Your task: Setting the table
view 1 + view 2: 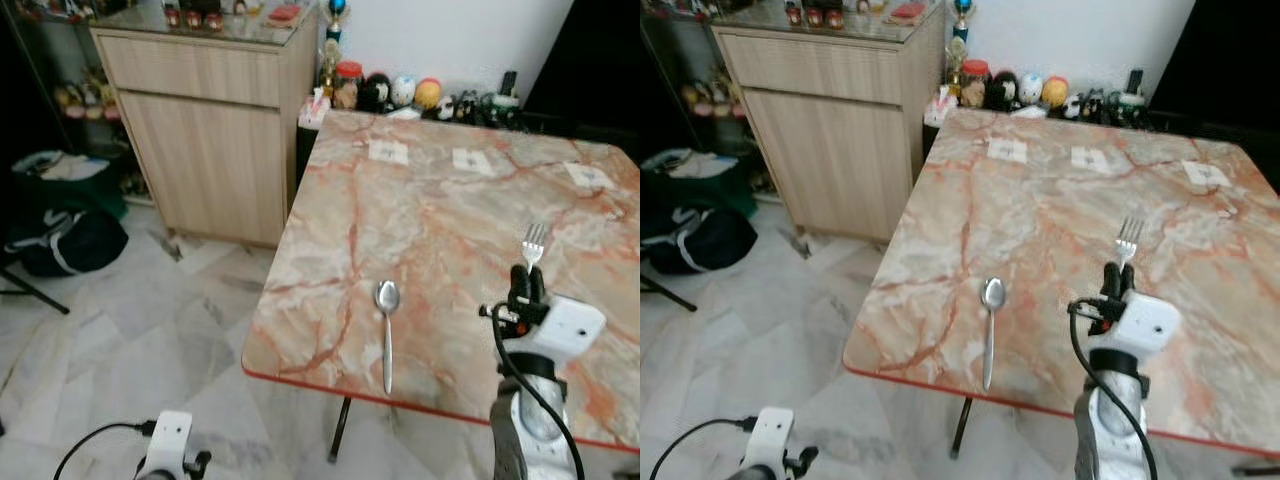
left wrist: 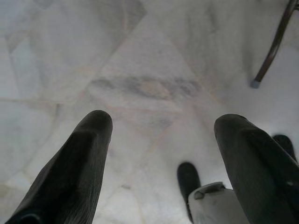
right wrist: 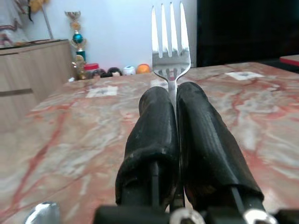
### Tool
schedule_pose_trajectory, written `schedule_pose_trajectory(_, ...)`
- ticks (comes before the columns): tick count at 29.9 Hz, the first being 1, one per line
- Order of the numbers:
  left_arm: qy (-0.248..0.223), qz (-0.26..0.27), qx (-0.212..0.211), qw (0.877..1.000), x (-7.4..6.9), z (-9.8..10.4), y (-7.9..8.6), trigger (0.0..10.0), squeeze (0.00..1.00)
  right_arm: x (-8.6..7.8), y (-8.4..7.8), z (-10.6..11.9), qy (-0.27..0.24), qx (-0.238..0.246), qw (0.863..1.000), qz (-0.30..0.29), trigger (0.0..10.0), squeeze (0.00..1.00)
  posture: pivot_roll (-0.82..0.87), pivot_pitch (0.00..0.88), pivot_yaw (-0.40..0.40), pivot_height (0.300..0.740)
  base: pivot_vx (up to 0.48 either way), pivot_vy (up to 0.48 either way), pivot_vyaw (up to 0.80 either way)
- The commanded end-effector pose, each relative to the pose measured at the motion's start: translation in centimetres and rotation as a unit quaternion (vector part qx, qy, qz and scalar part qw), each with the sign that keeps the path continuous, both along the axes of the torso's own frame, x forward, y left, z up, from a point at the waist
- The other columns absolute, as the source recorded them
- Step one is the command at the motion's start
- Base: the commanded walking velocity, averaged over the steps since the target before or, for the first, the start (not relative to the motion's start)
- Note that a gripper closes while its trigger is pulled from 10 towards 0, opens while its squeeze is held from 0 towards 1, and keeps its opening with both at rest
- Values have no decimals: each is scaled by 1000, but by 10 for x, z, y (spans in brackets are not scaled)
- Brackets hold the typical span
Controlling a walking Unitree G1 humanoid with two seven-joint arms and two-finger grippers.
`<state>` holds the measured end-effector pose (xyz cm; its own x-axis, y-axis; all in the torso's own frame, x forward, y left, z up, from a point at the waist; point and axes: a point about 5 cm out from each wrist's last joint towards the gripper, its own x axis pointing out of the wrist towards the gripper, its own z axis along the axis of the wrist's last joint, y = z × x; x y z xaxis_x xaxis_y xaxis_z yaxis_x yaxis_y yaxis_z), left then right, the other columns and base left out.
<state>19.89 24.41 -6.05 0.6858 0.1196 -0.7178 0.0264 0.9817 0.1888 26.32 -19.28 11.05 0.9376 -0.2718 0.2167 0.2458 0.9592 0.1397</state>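
Beside a wooden cabinet (image 1: 205,130), on the marble table (image 1: 440,210) with three white cards (image 1: 388,151) whose print is too small to read, a spoon (image 1: 387,330) lies near the front edge, right gripper (image 1: 528,283) clamped on a level fork (image 3: 170,42) above the tabletop, left gripper (image 2: 163,154) spread wide over the floor.

- Pale marble floor (image 1: 150,330).
- White wall (image 1: 450,40) behind the tabletop's far edge.
- Light wooden cabinet (image 1: 205,130) beside the tabletop's far left corner.
- Dark bag (image 1: 60,240) on the floor.
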Motion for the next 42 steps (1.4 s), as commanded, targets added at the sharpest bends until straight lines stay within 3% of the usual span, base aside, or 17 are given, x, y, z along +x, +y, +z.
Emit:
schedule_pose_trajectory(1,9,-1,3,1000,-1,-1,1,10000,0,4,1,7,-15,-4,1000,1,10000,0,124,0,-40,740,0,-247,0)
schedule_pose_trajectory(42,16,-5,-2,1000,-1,-4,-8,10000,0,10,2,11,-27,0,1000,-5,10000,0,109,0,-38,740,0,-345,-102)
